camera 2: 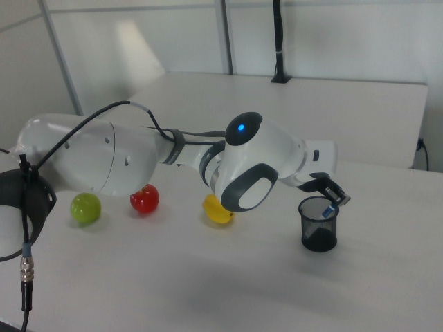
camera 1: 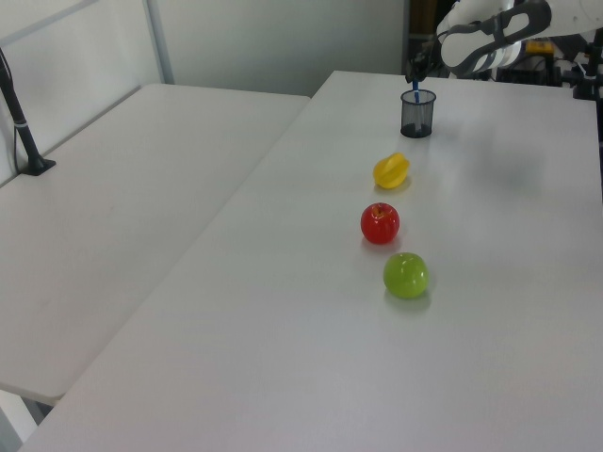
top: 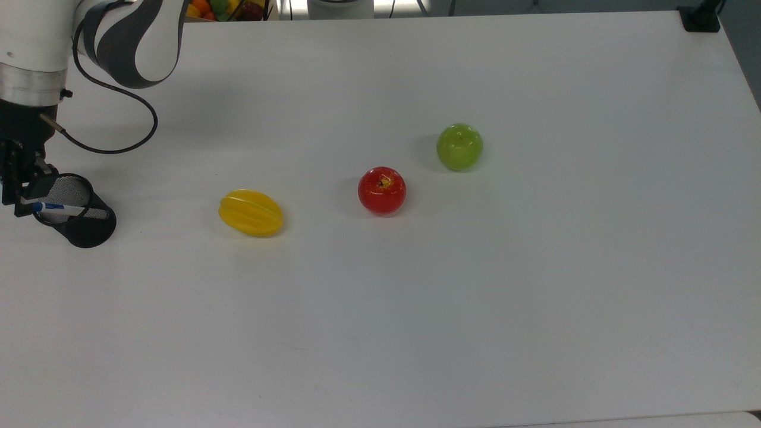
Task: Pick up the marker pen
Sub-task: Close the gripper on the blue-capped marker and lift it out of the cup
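Standing in the black mesh cup (top: 80, 223) at the top view's left edge of the white table (top: 475, 297), the marker pen (top: 59, 207) has its blue cap between the gripper's (top: 27, 199) fingers; contact cannot be confirmed.

White tables (camera 1: 141, 188), pale wall panels (camera 2: 332, 34)

Even, bright overhead light on the white table (top: 535, 297), soft faint shadows beside the fruit, slight graininess.
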Motion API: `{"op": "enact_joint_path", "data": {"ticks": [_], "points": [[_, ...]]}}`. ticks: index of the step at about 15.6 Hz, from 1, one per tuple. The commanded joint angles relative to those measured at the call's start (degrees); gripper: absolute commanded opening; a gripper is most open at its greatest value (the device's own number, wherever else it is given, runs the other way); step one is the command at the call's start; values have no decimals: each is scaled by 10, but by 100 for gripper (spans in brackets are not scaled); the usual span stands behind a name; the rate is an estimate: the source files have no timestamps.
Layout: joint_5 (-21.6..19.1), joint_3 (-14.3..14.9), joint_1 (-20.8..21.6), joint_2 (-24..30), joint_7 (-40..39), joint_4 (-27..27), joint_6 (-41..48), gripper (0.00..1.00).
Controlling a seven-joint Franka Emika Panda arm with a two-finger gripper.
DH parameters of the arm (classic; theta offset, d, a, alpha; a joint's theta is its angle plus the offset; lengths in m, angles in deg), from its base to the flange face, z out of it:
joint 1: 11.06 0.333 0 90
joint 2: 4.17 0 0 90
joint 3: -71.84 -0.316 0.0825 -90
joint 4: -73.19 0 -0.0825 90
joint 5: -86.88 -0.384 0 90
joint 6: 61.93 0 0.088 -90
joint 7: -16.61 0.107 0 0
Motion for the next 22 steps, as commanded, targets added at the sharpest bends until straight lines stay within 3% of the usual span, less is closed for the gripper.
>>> {"op": "enact_joint_path", "data": {"ticks": [1, 5, 11, 17, 22], "points": [[-1, -2, 1, 0, 1, -10, -16, 23], [-1, -2, 1, 3, -13, -15, -14, 13], [-2, -2, 1, 15, -16, -11, -11, 10], [-1, -2, 6, 72, -34, -9, -11, 10], [-1, -1, 49, 131, -61, -15, 34, 10]]}}
